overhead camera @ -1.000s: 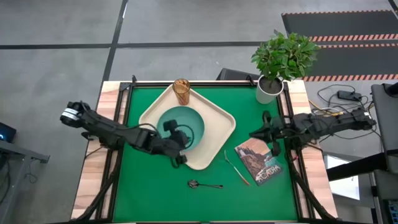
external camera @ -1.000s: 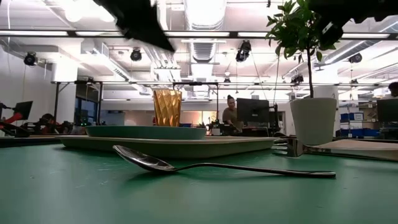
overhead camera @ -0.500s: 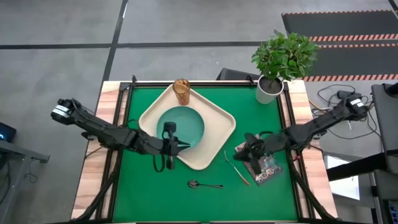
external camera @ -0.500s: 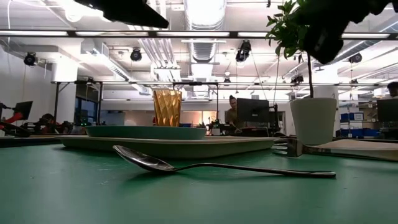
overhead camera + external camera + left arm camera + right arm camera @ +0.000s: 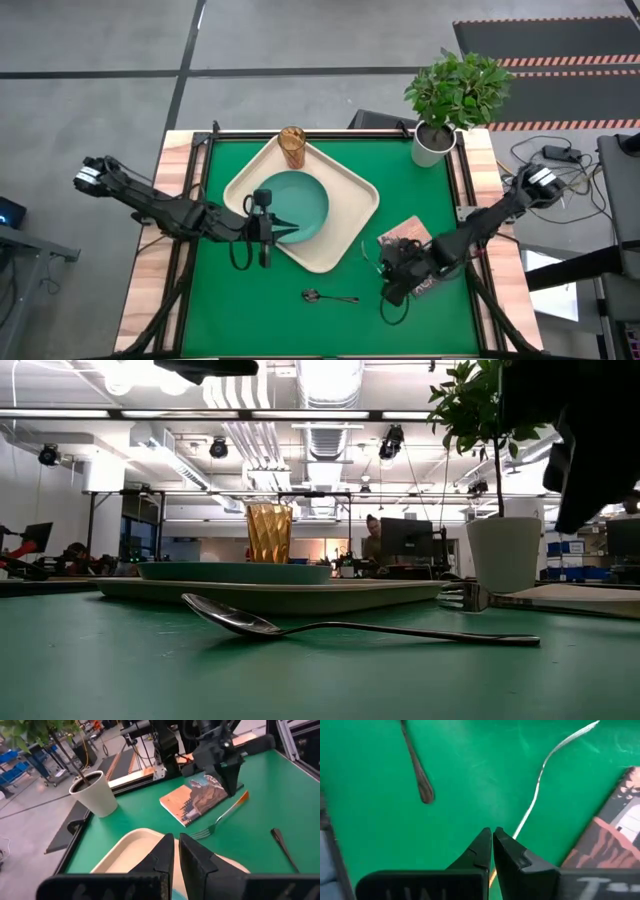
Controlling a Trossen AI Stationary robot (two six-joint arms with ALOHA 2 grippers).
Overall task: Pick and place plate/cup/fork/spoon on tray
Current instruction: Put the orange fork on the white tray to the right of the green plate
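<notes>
The teal plate [image 5: 305, 200] lies flat in the cream tray [image 5: 355, 190]. The amber cup [image 5: 291, 147] stands upright in the tray's far corner. The fork [image 5: 540, 775] and the dark spoon [image 5: 330, 296] lie on the green mat near the tray's near right side. My left gripper [image 5: 176, 840] is shut and empty, raised over the tray's near left part [image 5: 280, 228]. My right gripper [image 5: 492, 832] is shut and empty, hovering over the fork's reddish handle [image 5: 383, 283], beside the spoon's handle end [image 5: 425, 795].
A picture-covered book [image 5: 405, 232] lies on the mat just right of the fork, partly under my right arm. A white plant pot [image 5: 430, 148] with a leafy plant stands at the far right corner. Open mat lies along the near edge, around the spoon.
My left gripper has risen a little, staying over the plate. My right gripper has swung from the right side, beyond the book, toward the near left and now hangs over the fork. Plate, cup, fork and spoon have not moved.
</notes>
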